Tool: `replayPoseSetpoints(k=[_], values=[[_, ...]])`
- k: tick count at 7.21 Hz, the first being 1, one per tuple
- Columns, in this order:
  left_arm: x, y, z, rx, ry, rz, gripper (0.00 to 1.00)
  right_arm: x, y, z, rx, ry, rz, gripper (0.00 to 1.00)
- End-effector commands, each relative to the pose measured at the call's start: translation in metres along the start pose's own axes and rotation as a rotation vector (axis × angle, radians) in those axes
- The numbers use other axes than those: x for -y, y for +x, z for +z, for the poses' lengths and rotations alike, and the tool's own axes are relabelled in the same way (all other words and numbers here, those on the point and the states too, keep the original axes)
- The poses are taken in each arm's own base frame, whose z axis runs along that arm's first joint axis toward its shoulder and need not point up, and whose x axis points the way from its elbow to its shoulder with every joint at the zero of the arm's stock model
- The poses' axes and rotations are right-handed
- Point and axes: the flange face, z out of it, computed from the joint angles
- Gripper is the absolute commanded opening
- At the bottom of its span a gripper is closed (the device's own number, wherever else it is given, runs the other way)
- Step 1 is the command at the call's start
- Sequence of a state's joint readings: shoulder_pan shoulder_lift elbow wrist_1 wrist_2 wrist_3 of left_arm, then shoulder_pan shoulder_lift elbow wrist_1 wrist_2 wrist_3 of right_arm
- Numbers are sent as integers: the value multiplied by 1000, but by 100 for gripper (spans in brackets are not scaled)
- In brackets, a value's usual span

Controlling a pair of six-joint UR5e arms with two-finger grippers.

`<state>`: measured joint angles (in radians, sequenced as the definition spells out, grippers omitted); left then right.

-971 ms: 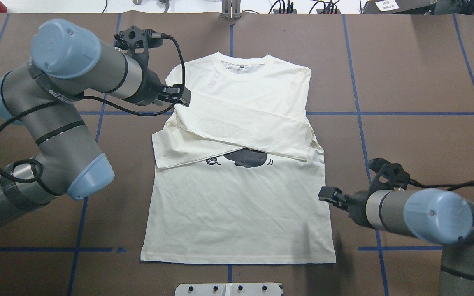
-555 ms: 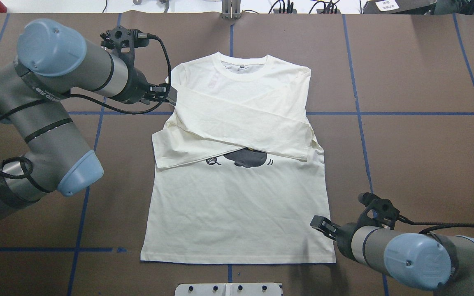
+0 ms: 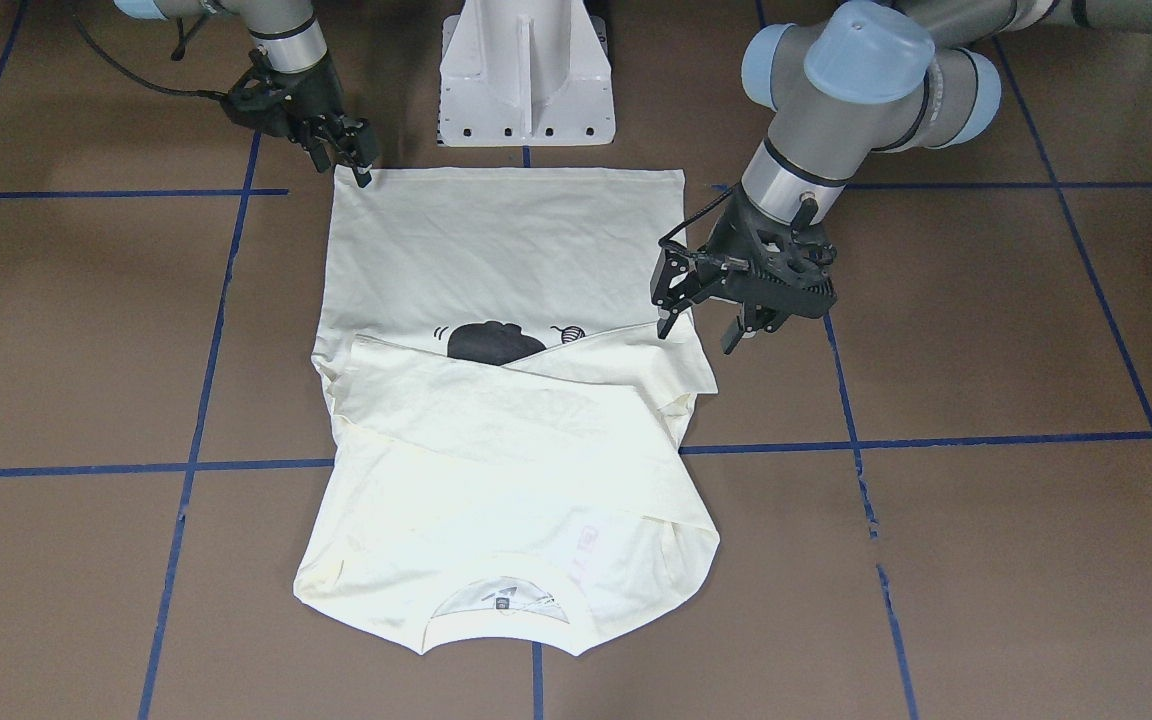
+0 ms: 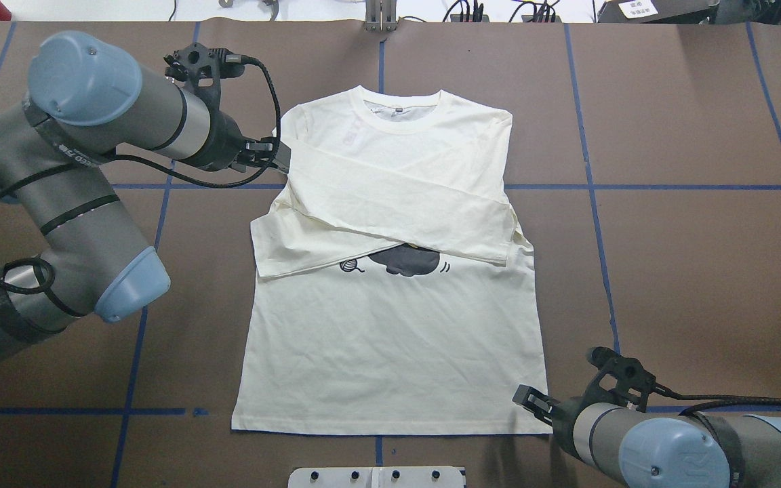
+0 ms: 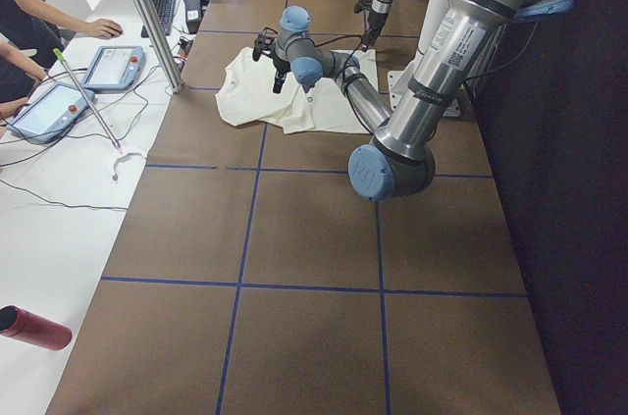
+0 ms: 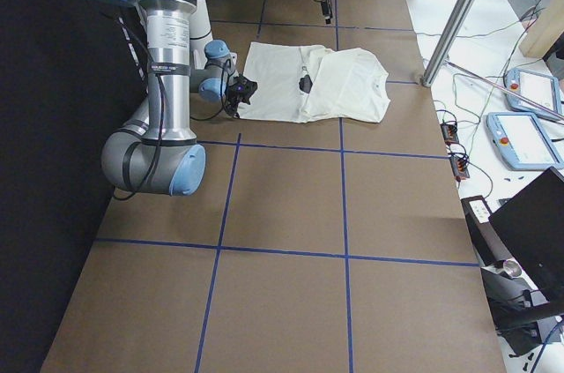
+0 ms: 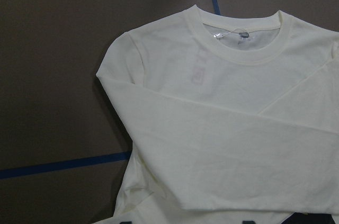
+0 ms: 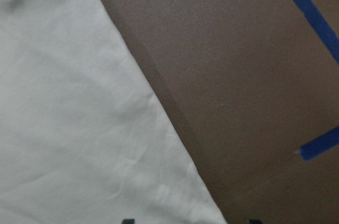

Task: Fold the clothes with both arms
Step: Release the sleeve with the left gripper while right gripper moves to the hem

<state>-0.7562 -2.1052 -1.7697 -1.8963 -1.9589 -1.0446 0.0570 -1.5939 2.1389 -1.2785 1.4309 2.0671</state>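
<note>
Brings the right gripper (image 4: 525, 396) back along the T-shirt (image 4: 390, 352) to its near hem corner since a second ago, fingers parted over the edge. Holds the left gripper (image 3: 698, 335) at the garment's left edge, fingers spread and empty. Shows the T-shirt flat on the worktop (image 4: 689, 257), sleeves crossed over its chest.

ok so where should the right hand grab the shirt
Probably the hem corner of the shirt nearest the right hand, coming in low from the outer side: that corner lies flat on the table with two free edges.
</note>
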Motion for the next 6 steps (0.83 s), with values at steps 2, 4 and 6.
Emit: replayPoseSetpoints(k=[2,4,6], values=[[-1,-1,2,4,-4,-3,76,-9,6,6,-38,17,-22,73],[0,-4,3,8,-4,-5,76,-12,11,9,-51,13,-31,69],[0,-6,7,14,-8,-8,76,-17,13,10,-53,7,-38,61]])
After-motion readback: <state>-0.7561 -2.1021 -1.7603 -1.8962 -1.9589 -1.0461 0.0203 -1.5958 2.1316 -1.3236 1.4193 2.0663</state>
